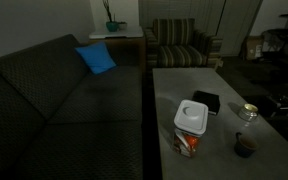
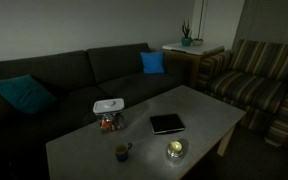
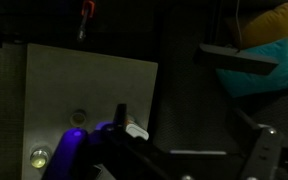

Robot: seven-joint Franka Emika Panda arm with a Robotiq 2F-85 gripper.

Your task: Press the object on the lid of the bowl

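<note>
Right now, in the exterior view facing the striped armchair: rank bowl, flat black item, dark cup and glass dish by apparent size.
1. bowl, clearly largest
2. flat black item, though it lies farther back
3. dark cup and glass dish: these look alike, so they are not ranked; the cup sits nearer the camera.

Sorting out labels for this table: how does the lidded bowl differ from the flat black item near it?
The bowl stands tall with orange-red and white patterned sides; the black item lies flat. The bowl's lid is white, the black item dark all over. The lid bears a small grey object; the black item's top shows nothing raised. Both are squarish, on the same table.
</note>
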